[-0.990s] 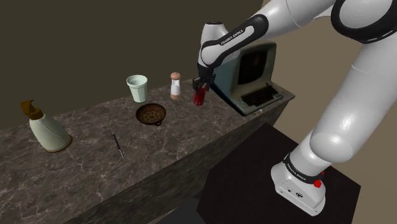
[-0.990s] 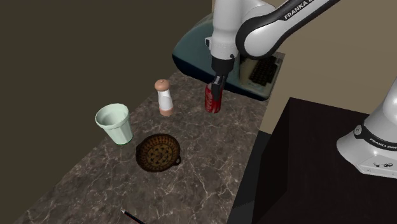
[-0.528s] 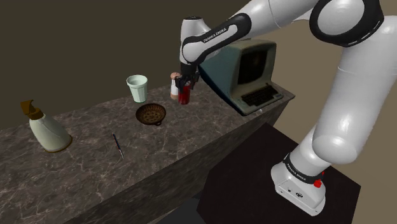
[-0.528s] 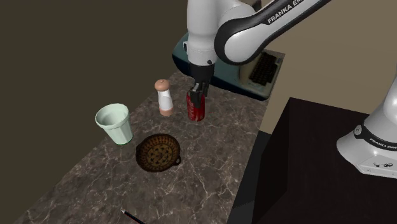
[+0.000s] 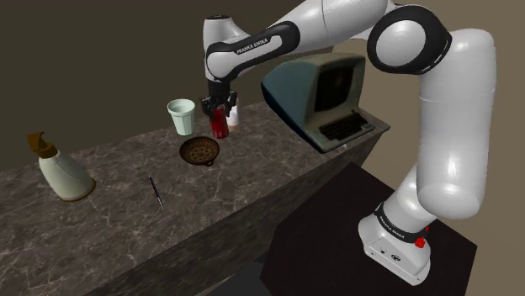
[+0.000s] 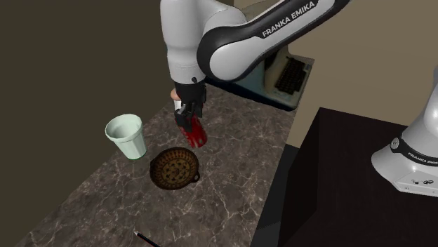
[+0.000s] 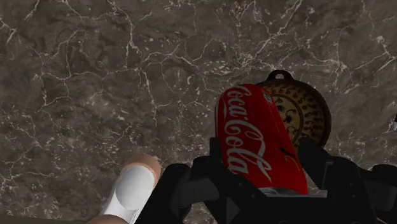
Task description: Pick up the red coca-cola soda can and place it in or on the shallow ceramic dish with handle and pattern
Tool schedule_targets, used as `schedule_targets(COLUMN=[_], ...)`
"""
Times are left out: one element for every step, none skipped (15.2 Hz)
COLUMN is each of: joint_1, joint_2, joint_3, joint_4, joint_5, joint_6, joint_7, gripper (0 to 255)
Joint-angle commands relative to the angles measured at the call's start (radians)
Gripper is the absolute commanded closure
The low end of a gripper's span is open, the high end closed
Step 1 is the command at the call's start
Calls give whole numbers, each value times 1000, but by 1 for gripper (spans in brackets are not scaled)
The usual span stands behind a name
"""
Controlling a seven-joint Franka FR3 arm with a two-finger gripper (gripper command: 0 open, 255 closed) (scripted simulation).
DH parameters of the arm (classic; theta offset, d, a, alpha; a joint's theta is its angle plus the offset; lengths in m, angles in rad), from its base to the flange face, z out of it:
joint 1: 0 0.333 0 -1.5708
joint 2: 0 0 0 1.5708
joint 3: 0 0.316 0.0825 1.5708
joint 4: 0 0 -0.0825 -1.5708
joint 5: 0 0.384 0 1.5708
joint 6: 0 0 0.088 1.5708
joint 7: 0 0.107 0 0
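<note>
Shoulder view first: my gripper [image 5: 217, 110] is clamped on the red Coca-Cola can [image 5: 220, 126]. The can hangs clear of the marble counter [image 5: 252, 181], between the pale cup [image 5: 181, 117] and the white shaker [image 5: 233, 116], a little beyond the brown patterned dish [image 5: 199, 151].

In the second exterior view the can sits tilted in the jaws. Its lower end is just up and to the right of the dish rim, not yet over the bowl.

Through the wrist camera, the fingers [image 7: 316, 159] press the can from both sides, and the dish with its small loop handle peeks out past the can's far end.

I judge this to be the carry step, roughly midway through the task. Next I need a short shift to centre the can above the dish, then a gentle descent before letting go. Tilted as it is, the can may roll on release.
</note>
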Motion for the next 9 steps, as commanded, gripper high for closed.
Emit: schedule_targets(joint_1=[31,46,61,77,93,101,101,101,100], joint_2=[65,101,140,181,227,250,254,258,261], joint_3=[3,4,4,4,3,3,2,2,1], joint_4=[122,184,252,325,406,448,441,434,426], joint_5=[-9,-13,-16,-20,-24,-25,-26,-26,-27], joint_6=[-57,-84,-114,-146,-181,-200,-189,-178,-167], joint_7=[30,41,52,62,71,75,75,76,77], gripper=[255,255,255,255,255,255,255,255,255])
